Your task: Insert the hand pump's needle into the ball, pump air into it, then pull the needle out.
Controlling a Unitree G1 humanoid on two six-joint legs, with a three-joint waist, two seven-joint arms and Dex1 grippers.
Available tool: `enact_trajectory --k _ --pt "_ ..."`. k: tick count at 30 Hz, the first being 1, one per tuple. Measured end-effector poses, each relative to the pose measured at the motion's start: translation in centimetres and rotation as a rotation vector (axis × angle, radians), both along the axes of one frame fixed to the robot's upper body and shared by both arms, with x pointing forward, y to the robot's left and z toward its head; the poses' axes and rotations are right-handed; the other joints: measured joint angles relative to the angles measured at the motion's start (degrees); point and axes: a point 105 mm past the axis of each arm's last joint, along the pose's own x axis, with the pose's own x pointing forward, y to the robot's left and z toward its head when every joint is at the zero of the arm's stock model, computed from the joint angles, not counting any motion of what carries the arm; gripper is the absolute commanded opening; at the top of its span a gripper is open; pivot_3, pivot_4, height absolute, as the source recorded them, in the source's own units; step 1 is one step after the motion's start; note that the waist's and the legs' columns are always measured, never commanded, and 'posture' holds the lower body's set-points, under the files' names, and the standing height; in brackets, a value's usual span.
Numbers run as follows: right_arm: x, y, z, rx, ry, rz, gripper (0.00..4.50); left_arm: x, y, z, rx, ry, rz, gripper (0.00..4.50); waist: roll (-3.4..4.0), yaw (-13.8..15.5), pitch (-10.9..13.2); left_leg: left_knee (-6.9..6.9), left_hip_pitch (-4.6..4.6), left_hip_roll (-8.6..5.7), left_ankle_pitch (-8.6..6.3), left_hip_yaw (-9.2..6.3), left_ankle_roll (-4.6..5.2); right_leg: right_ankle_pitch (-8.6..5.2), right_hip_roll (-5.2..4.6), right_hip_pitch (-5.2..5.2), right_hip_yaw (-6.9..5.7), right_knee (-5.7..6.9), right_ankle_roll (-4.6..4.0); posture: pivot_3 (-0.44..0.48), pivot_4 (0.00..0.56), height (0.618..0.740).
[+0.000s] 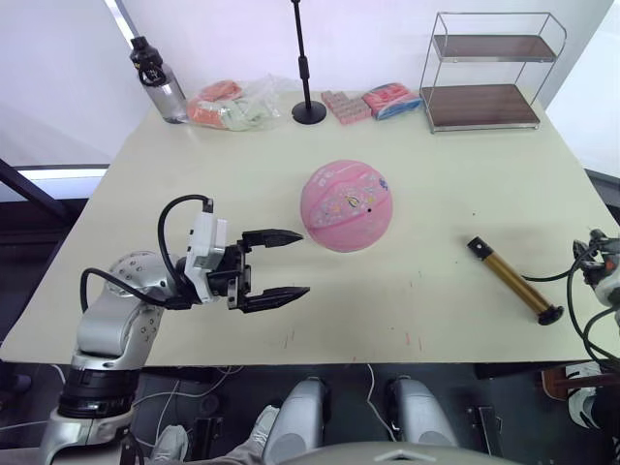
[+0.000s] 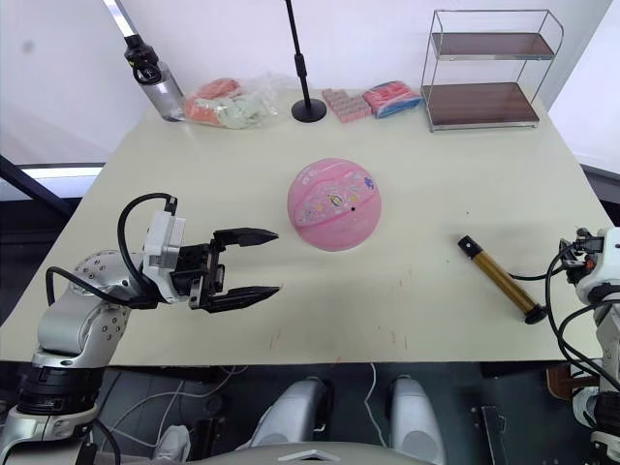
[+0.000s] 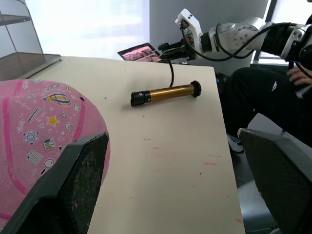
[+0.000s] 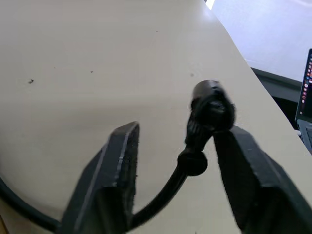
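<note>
Left eye view looks down on a cream table (image 1: pixel 194 174). Nearest, at about eight o'clock, the left gripper (image 1: pixel 281 265) hovers over the table with its two black fingers spread apart, holding nothing, pointing toward the ball (image 1: pixel 347 206). The pink ball sits near the table's centre, just beyond those fingertips, not touching them, its black valve dot facing up. At about four o'clock the hand pump (image 1: pixel 513 281) lies flat near the table's edge, well apart from the ball, its thin black hose (image 1: pixel 557 276) running off toward the right arm. In the right wrist view, the right gripper (image 4: pixel 178 161) has its fingers parted around the hose's black end fitting (image 4: pixel 209 105); whether they grip it cannot be told. Farthest, along the back edge from eleven to one o'clock, stand a bottle (image 1: pixel 160 82), snack packets (image 1: pixel 232 105), a black stand (image 1: pixel 308 97) and a wire shelf (image 1: pixel 484 73).
</note>
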Motion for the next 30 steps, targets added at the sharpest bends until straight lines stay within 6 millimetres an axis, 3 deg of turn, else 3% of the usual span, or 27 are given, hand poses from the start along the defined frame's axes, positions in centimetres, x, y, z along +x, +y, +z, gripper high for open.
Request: enact_trajectory --k 2,3,10,16,22,25,30 --pt "-0.5 -0.2 -0.4 0.003 0.014 -0.003 4.31 0.0 0.0 0.0 -0.002 0.001 0.001 4.50 0.00 0.0 0.0 0.01 0.04 0.06 0.00 0.04 0.00 0.00 0.05 0.00 0.03 0.04 0.00 0.000 0.150 0.740" --pt "-0.6 -0.3 -0.5 0.005 0.016 -0.005 4.46 0.0 0.0 0.0 -0.002 0.001 0.001 4.50 0.00 0.0 0.0 0.02 0.06 0.07 0.00 0.06 0.00 0.00 0.07 0.00 0.05 0.06 0.00 0.000 0.150 0.740" --pt "-2.6 -3.0 0.1 -0.029 0.025 -0.069 4.46 -0.1 0.0 -0.3 -0.008 0.006 0.003 4.50 -0.01 0.0 0.0 0.02 0.12 0.13 0.00 0.27 0.00 0.00 0.10 0.00 0.15 0.09 -0.01 0.000 0.150 0.740" --pt "-3.1 -3.4 -0.2 -0.031 0.040 -0.053 4.46 0.0 0.1 -0.3 -0.011 0.002 0.005 4.50 -0.01 0.0 0.0 0.02 0.14 0.19 0.00 0.52 0.00 0.00 0.13 0.00 0.17 0.09 -0.01 0.000 0.150 0.740" --pt "-3.1 0.3 1.2 -0.007 -0.026 0.198 4.46 0.2 0.5 -0.8 -0.014 0.011 0.030 4.50 -0.01 0.0 0.0 0.02 0.14 0.24 0.00 0.46 0.00 0.00 0.15 0.00 0.18 0.08 0.00 0.000 0.150 0.740" --pt "-3.4 4.2 1.4 0.013 -0.042 0.407 4.46 0.2 0.8 -1.6 -0.006 0.012 0.075 4.50 -0.02 0.0 0.0 0.02 0.14 0.28 -0.01 0.30 0.01 0.00 0.14 0.00 0.20 0.07 0.00 0.000 0.150 0.740" --pt "-4.0 8.1 1.0 0.026 -0.061 0.602 4.46 0.1 1.7 -2.8 -0.011 0.042 0.160 4.50 -0.03 0.0 0.0 0.02 0.15 0.33 -0.01 0.28 0.01 -0.01 0.14 -0.01 0.19 0.06 -0.01 0.000 0.150 0.740"
